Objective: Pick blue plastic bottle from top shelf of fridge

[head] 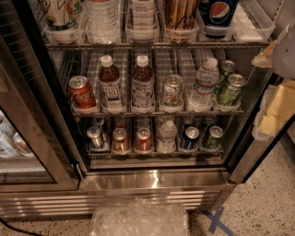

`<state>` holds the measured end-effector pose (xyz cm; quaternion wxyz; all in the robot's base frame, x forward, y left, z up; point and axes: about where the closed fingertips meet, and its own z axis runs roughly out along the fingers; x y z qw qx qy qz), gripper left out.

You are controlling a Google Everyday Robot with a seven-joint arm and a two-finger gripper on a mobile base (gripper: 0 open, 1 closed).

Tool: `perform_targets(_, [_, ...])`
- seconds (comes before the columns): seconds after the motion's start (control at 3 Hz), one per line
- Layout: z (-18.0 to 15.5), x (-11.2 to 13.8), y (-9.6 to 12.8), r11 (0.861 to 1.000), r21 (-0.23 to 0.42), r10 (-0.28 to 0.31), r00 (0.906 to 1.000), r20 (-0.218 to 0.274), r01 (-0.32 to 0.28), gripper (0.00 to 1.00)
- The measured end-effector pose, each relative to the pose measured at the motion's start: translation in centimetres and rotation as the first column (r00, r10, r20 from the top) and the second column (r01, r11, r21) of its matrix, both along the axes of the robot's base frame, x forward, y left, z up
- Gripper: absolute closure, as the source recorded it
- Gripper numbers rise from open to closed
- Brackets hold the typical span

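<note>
1. Gripper (280,53): I take the pale grey shape at the right edge, level with the upper rack, to be it. It is only partly in frame. It sits outside the fridge (152,182), just past the right door post. Released or clenched: released. Nothing is seen carried by it.
2. Arm pose: the visible part is raised to about upper-rack height and is off to the right of the opening, not reaching in. The rest of the arm is out of frame.
3. Nearest stock on that side: green cans (230,87), then a clear water bottle (203,85).
4. Target: blue plastic bottle (143,85), brown drink, white cap, blue-grey label. It stands upright in the front row of the middle rack in view, in its tray. A similar brown bottle (110,83) is just beside it on the left, and a green-and-white can (173,90) on the right. It is well apart from the gripper.
5. Above that rack: a Pepsi container (216,11), not the target.
6. Progress (judgement): the glass door (23,138) is swung open and access is clear. No approach or contact has been made. Reach, grasp and withdrawal all remain.
</note>
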<state>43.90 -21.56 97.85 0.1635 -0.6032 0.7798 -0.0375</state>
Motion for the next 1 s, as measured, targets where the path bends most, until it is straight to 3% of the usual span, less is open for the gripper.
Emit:
perform_targets(0.33, [0.0,0.0,0.0,1.000,0.001,0.000,1.0000,0.000,0.000,0.00])
perform_targets(0.67, [0.8,0.1,1.6,0.998,0.055,0.008,0.9998,0.019,-0.009,0.00])
perform_targets(1.0, [3.8,0.5,4.3,0.979,0.195,0.039,0.9960,0.080,-0.054,0.00])
